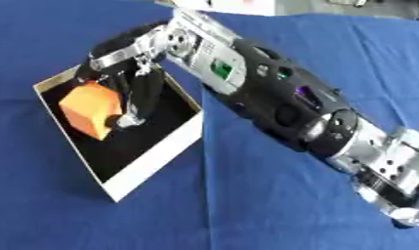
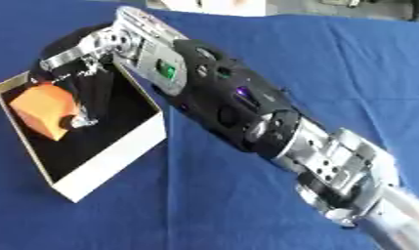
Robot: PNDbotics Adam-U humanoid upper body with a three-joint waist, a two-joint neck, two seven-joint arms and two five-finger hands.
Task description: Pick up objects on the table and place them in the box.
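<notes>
Blue cloth (image 1: 272, 205) covers the table, where a white-walled box (image 1: 153, 158) with a black floor sits. Reaching in from the right, the right hand (image 1: 131, 90) has its fingers curled round an orange block (image 1: 89, 108) just above the box.

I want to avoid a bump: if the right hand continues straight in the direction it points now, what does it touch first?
Most likely the orange block, which its fingers already curl round above the box. Beyond the block lies the box's dark floor, then its far left wall; depth is hard to judge.
</notes>
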